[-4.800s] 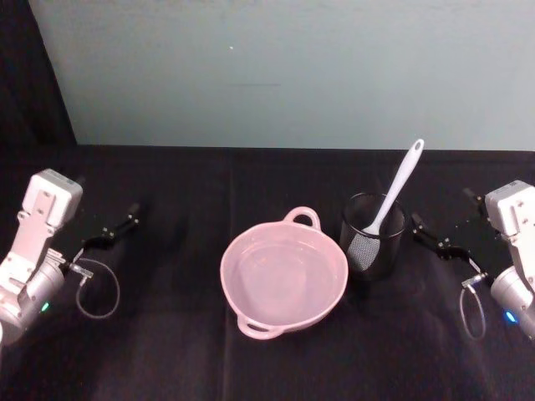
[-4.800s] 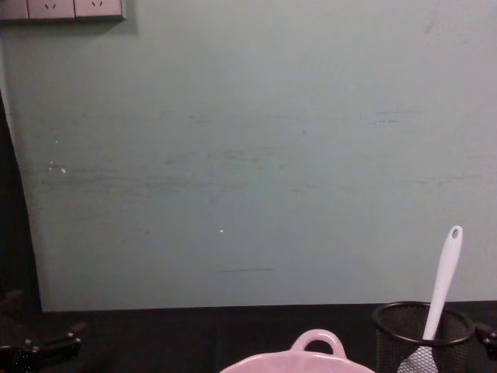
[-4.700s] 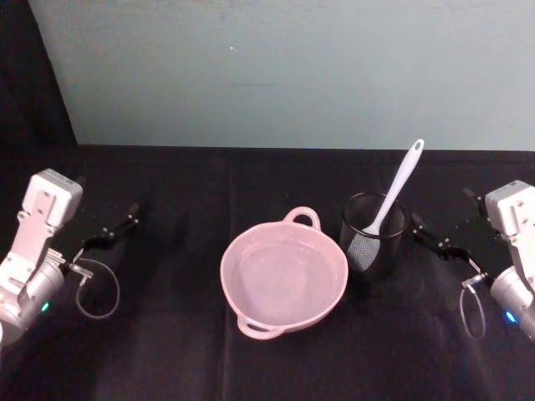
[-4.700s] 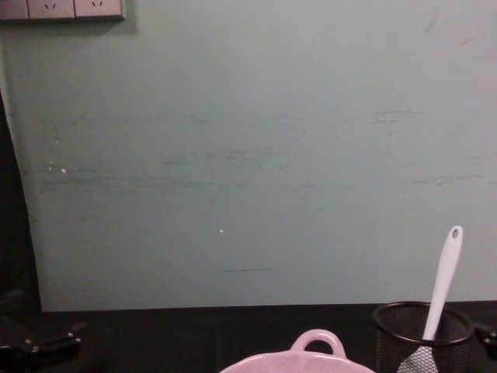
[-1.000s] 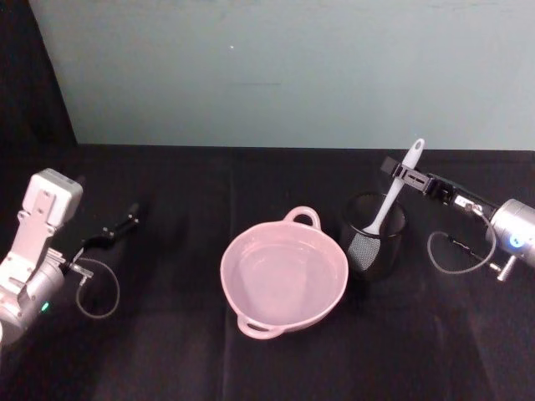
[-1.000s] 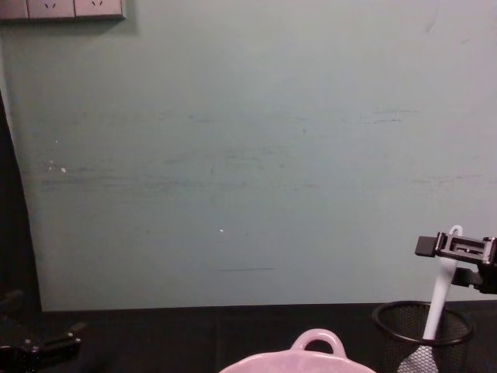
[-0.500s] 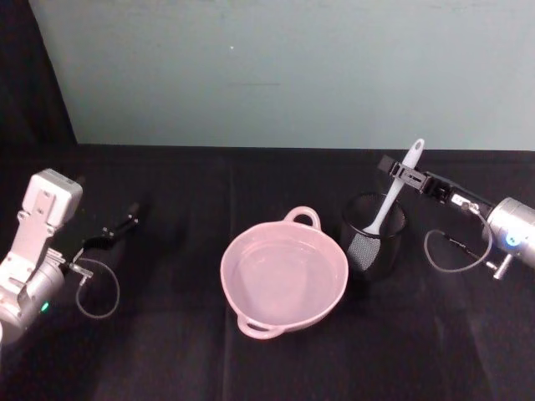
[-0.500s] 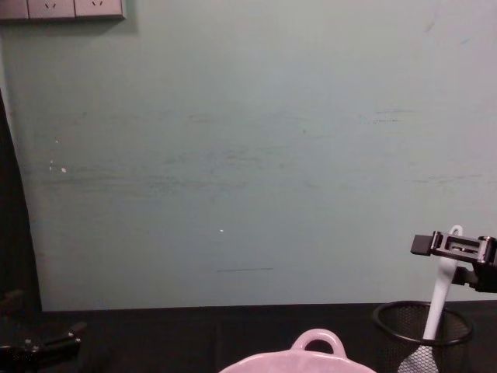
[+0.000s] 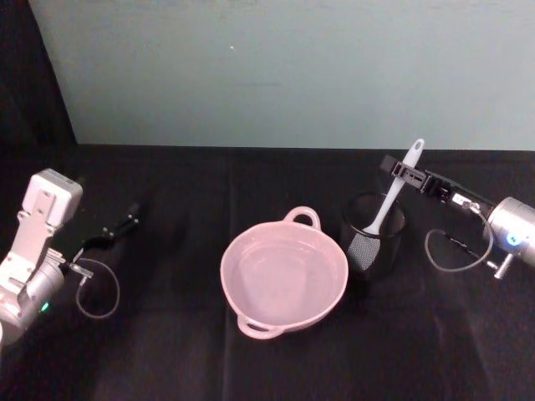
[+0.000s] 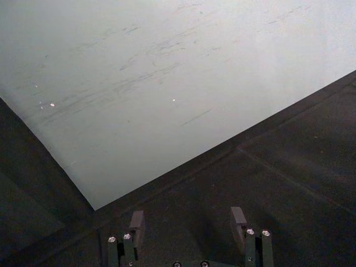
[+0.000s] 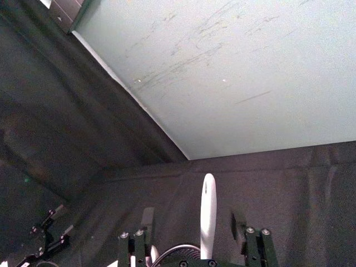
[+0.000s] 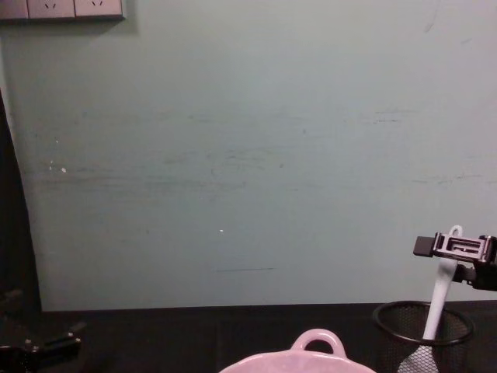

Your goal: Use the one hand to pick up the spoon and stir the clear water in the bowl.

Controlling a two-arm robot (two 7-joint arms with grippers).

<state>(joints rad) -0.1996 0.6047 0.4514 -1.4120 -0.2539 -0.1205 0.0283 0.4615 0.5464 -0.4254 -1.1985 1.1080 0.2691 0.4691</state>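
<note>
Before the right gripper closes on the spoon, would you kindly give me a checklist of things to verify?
1. Right gripper open: ok, a gap shows on each side of the handle.
2. Spoon handle between its fingers: ok.
3. Spoon free to lift: ok, it leans loose in the cup.
4. Bowl beside the cup, on the robot's left of it: ok.
5. Water in the bowl: cannot tell.
6. Left gripper parked well away: ok.

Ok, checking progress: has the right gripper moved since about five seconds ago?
Yes. The right gripper has moved left and up, from right of the mesh cup to above it, straddling the spoon.
</note>
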